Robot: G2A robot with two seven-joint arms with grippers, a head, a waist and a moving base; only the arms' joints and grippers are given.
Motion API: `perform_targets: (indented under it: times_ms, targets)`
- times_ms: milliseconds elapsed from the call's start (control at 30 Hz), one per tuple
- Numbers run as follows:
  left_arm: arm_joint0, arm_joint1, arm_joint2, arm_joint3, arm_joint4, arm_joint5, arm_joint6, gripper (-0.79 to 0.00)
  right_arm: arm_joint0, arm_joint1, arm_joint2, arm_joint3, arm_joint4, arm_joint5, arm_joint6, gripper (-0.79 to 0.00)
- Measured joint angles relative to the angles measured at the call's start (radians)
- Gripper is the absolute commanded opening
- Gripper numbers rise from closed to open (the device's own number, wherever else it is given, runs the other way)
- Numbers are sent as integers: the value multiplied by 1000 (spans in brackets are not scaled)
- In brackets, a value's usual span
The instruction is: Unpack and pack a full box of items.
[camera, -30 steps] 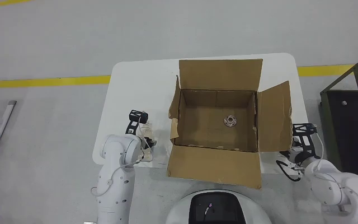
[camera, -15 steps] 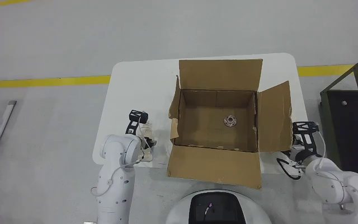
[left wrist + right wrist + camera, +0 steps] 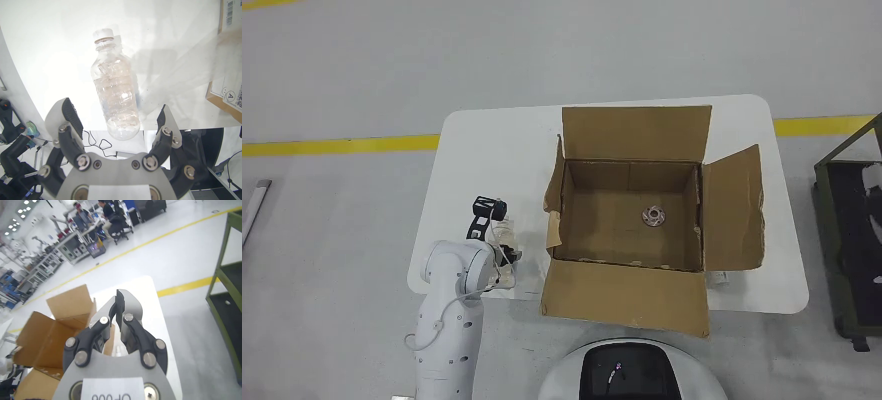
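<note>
A clear plastic bottle (image 3: 115,91) with a white cap lies on the white table (image 3: 47,47), its cap pointing away from my left gripper (image 3: 116,111). That gripper is open, its two fingers either side of the bottle's base without closing on it. From above, the left gripper (image 3: 487,209) and the bottle (image 3: 507,245) sit at the table's front left, beside the open cardboard box (image 3: 632,215). A small round part (image 3: 653,214) lies on the box floor. My right gripper (image 3: 119,299) is shut on nothing, held high off the right side of the box (image 3: 49,328).
The box's flaps (image 3: 734,210) stand open on all sides, taking up the right half of the table (image 3: 492,140). A green cart (image 3: 847,240) stands on the floor past the table's right edge, also in the right wrist view as cart (image 3: 225,279).
The right arm has drawn away from the table's front right corner and now shows only at the top view's right edge. The left arm and the bottle have not moved.
</note>
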Motion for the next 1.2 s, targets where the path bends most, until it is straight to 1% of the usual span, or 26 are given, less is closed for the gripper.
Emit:
perform_targets:
  times_ms: [133, 200, 267, 433, 567, 667, 800, 1200]
  targets:
    - [0, 0, 0, 0, 0, 0, 0, 0, 26, 10, -67, -3, -79, -110, 12, -785]
    - [0, 0, 0, 0, 0, 0, 0, 0, 54, 14, -138, -3, -131, -149, 25, -785]
    - [0, 0, 0, 0, 0, 0, 0, 0, 80, 17, -220, -3, -199, -159, 45, -785]
    - [0, 0, 0, 0, 0, 0, 0, 0, 134, 19, -417, -3, -354, -125, 109, -785]
    - [0, 0, 0, 0, 0, 0, 0, 0, 162, 18, -559, 5, -493, -52, 191, -785]
    - [0, 0, 0, 0, 0, 0, 0, 0, 191, 14, -631, 66, -533, 4, 218, -785]
    - [0, 0, 0, 0, 0, 0, 0, 0, 223, 11, -671, 146, -552, 44, 226, -785]
    - [0, 0, 0, 0, 0, 0, 0, 0, 223, 11, -670, 145, -550, 43, 226, -785]
